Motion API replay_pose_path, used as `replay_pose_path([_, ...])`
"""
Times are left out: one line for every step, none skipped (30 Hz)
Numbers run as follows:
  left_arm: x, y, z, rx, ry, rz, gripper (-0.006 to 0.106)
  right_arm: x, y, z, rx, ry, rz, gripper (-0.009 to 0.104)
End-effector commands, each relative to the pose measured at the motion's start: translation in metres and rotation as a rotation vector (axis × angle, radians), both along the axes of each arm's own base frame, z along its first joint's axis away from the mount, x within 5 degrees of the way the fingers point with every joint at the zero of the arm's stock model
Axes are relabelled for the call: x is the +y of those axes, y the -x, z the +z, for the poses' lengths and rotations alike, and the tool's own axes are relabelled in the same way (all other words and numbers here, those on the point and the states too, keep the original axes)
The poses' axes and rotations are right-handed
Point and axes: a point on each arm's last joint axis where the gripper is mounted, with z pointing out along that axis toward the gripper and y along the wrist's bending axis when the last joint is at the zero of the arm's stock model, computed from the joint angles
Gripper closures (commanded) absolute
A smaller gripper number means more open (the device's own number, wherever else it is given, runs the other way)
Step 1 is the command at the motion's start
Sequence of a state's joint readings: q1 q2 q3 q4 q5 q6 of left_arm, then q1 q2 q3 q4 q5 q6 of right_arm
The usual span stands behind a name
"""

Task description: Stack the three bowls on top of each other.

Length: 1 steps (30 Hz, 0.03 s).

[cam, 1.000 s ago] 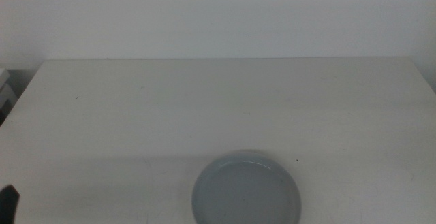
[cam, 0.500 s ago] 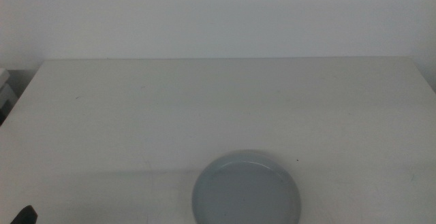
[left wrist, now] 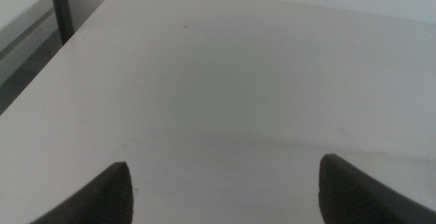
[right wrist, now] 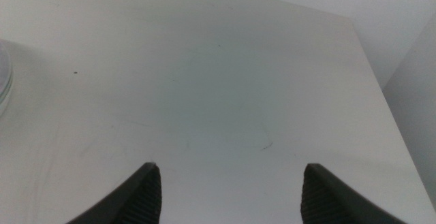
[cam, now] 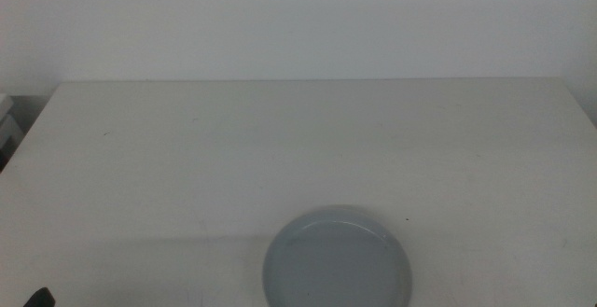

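Of the three bowls, only a light grey bowl shows, low in the middle view near the table's front edge, its near side cut off by the frame. A pale sliver of bowl rim appears at the edge of the right wrist view. The other bowls are hidden or out of view. My left gripper hangs open over bare table, far to the left of the bowl; only a dark tip of the left gripper reaches the middle view's bottom-left corner. My right gripper is open over bare table, out of the middle view.
The white table stretches back to a pale wall. A dark post stands off the table's edge in the left wrist view. Beyond the table's right edge stands a pale wall.
The left gripper's dark tip has sunk toward the bottom-left corner of the middle view, leaving only a speck. The grey bowl has not moved.
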State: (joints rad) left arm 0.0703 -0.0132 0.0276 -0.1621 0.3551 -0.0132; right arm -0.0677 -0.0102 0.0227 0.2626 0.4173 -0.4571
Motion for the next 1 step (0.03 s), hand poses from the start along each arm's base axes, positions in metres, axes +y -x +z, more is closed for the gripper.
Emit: replay_pose_path([0.0008,-0.0006,0.0075,-0.087,0.013,0.013,-0.004,-0.0020,-0.0004,0.0083,-0.100,0.014,-0.023,0.043])
